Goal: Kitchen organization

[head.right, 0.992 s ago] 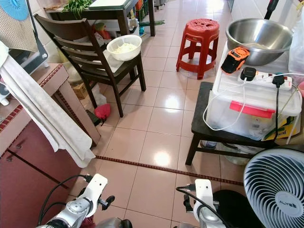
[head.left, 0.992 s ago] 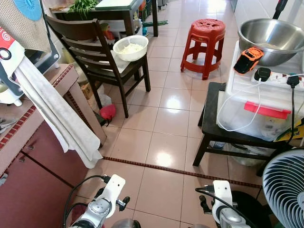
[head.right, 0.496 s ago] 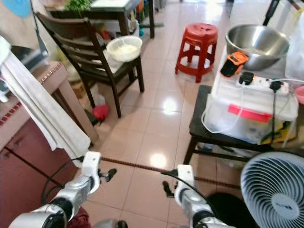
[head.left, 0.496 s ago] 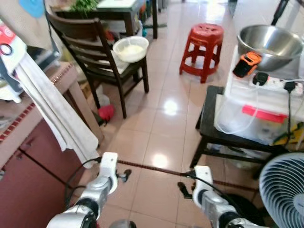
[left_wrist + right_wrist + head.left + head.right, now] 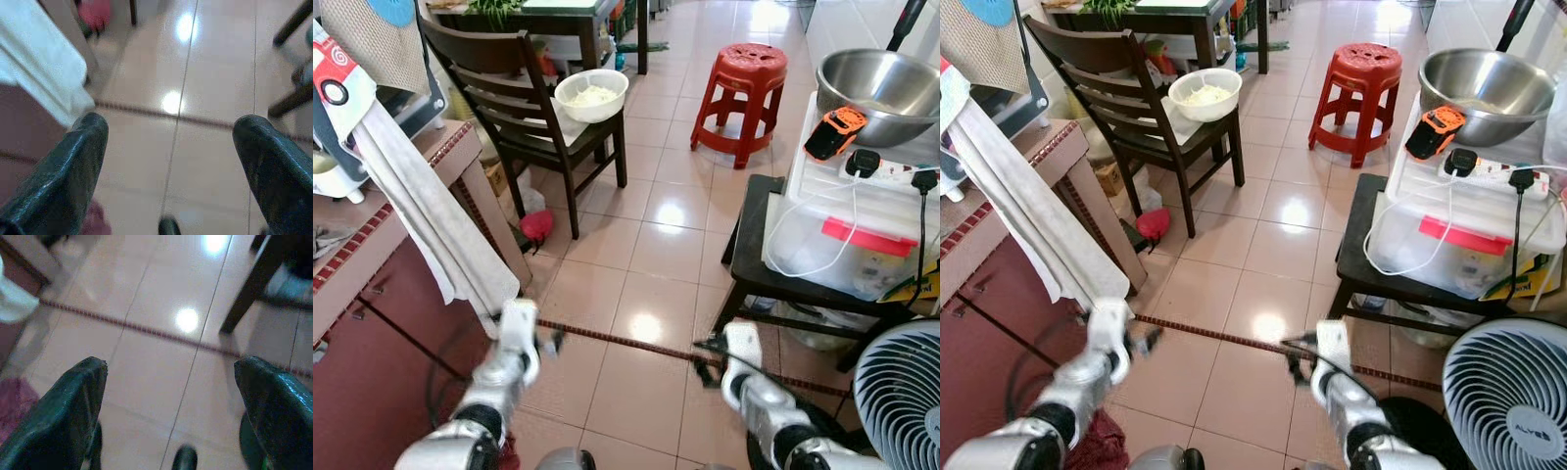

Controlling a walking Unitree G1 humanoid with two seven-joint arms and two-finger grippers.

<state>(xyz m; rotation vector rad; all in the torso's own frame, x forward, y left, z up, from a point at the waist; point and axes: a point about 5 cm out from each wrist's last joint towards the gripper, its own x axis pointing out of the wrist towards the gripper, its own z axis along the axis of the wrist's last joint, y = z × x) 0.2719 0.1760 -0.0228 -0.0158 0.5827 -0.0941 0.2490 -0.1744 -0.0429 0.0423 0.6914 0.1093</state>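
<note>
A white towel (image 5: 431, 220) is hanging over the counter (image 5: 372, 264) on the far left, and its top is going out of the picture. Next to it, the left gripper (image 5: 171, 161) is hovering high over the tiled floor (image 5: 656, 245), blurry in the head views, with its two fingers (image 5: 68, 166) wide apart and holding nothing. Farther back, a dark wooden chair (image 5: 509, 108) is carrying a white bowl (image 5: 592, 95) with something pale inside (too small to tell what). A red stool (image 5: 744, 83) is standing past it. The right gripper (image 5: 171, 401) is hovering over the floor too, open and empty. On the right, a big shiny metal bowl (image 5: 881, 90) is sitting on a clear plastic box (image 5: 847, 225), beside an orange gadget (image 5: 832, 132), and a fan (image 5: 906, 392) is getting cut off at the corner.
</note>
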